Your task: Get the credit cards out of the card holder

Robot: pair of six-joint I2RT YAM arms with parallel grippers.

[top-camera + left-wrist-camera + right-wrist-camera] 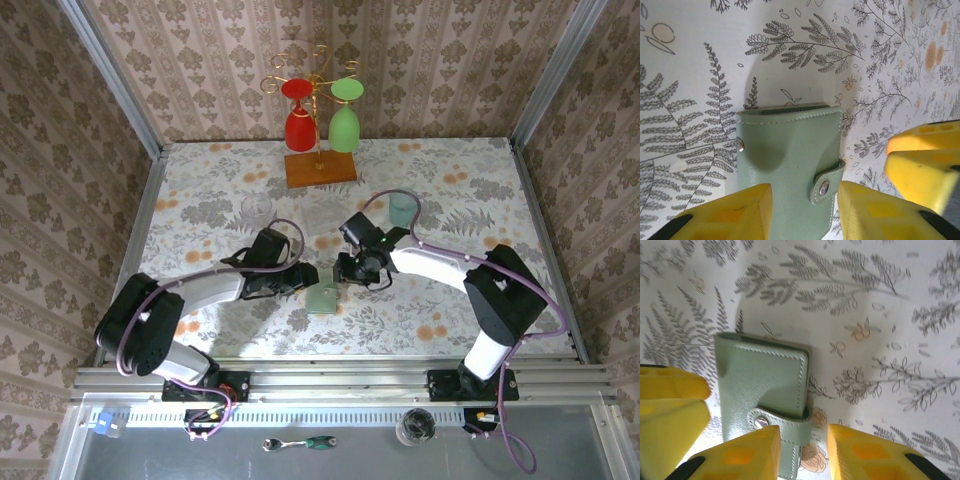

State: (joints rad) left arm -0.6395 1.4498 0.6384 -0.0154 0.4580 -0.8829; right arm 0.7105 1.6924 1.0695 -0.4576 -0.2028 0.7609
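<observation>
pale green and folded shut, the card holder (787, 150) lay flat on the fern-printed table (685, 60), its edges stitched and a short strap (826, 186) snapped over one side with a silver stud. from above it sat on the near middle of the table, between the two arms.

the left gripper (805, 200) hovered by the holder's far left part with its yellow fingers (730, 215) partly spread. one finger overlapped the holder's body and the other stood just beside the strap, clamping nothing. i couldn't tell whether they touched the holder.

the right gripper (803, 440) was at the opposite side, its fingers (870, 455) also partly spread, with the strap in the gap between them. a sliver of table showed between the strap and one finger, and nothing was grasped.
</observation>
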